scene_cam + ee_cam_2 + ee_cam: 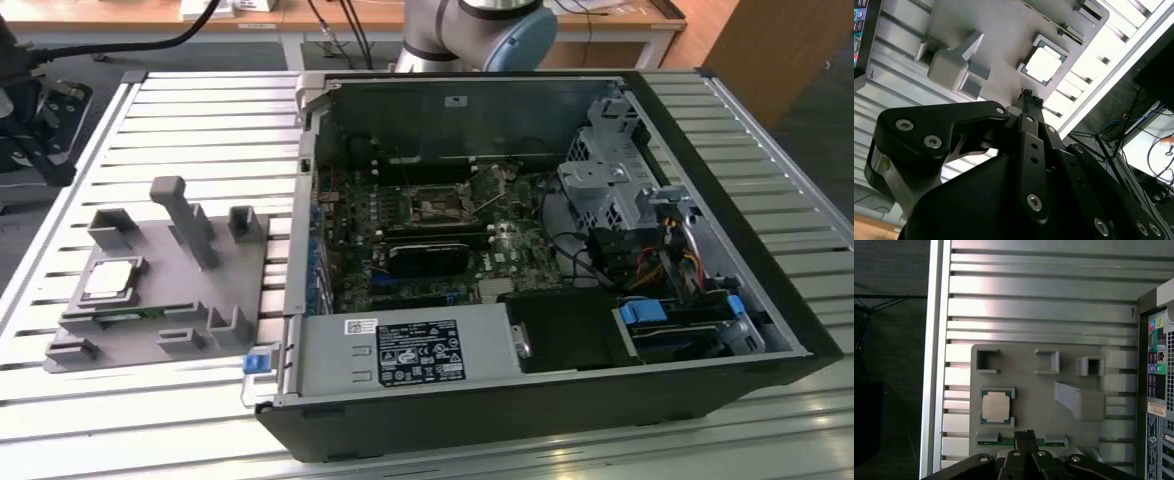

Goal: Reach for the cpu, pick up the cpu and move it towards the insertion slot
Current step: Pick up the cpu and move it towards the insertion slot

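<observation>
The jaws are pressed together with nothing in them. In the first wrist view they hang over the one thin green strip (1003, 442) at the rim of the one grey holder (1029, 385), near the one shiny square chip (995, 407) but not touching it. The chip lies flat in its square pocket with open air above, close to the tabletop (1044, 310) edge, and in the exterior view the one slot (437, 208) sits well apart inside the one open computer box (534, 420).
</observation>
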Tool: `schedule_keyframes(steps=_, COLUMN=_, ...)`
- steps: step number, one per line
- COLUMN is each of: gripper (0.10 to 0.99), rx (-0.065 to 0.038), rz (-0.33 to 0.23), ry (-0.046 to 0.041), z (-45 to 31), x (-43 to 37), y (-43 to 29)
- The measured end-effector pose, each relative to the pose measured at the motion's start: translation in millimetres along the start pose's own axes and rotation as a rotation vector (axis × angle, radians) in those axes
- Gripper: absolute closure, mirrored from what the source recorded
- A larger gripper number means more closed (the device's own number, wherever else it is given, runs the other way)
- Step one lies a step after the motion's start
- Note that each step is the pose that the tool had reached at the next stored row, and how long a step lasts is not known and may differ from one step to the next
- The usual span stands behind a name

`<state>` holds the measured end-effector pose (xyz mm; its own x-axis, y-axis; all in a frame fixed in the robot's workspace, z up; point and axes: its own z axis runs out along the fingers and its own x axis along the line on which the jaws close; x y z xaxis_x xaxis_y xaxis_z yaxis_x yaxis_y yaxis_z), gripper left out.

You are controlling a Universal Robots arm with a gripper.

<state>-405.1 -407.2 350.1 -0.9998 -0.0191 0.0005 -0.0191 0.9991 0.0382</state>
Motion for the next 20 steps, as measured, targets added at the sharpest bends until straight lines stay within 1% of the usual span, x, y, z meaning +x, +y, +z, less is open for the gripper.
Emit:
schedule_keyframes(steps=3, gripper=0.980, rx=0.000, rz=0.000, ry=-0.0001, z=1.6, x=5.7, y=0.1)
schedule_keyframes(steps=6, gripper=0.980, rx=0.000, rz=0.000, ry=-0.0002, z=5.2, x=9.5, y=0.0)
schedule_keyframes(steps=9, gripper=0.973, rx=0.006, rz=0.000, ry=0.0001, z=9.2, x=10.0, y=-0.3)
schedule_keyframes(steps=11, gripper=0.851, rx=0.007, rz=0.000, ry=0.0003, z=11.8, x=10.1, y=-1.6)
schedule_keyframes(steps=12, gripper=0.851, rx=0.007, rz=0.000, ry=0.0002, z=13.6, x=10.1, y=-2.3)
schedule_keyframes(steps=13, gripper=0.792, rx=0.007, rz=0.000, ry=0.0002, z=15.3, x=10.3, y=-3.3)
schedule_keyframes(steps=14, gripper=0.792, rx=0.007, rz=0.000, ry=0.0002, z=17.2, x=10.6, y=-4.3)
schedule_keyframes(steps=16, gripper=0.675, rx=0.007, rz=0.000, ry=0.0003, z=20.7, x=11.5, y=-5.0)
schedule_keyframes(steps=18, gripper=0.561, rx=0.007, rz=0.000, ry=0.0003, z=24.3, x=13.5, y=-5.1)
schedule_keyframes(steps=19, gripper=0.561, rx=0.007, rz=0.000, ry=0.0004, z=26.0, x=15.1, y=-5.1)
schedule_keyframes(steps=20, gripper=0.502, rx=0.007, rz=0.000, ry=0.0004, z=27.8, x=17.5, y=-5.1)
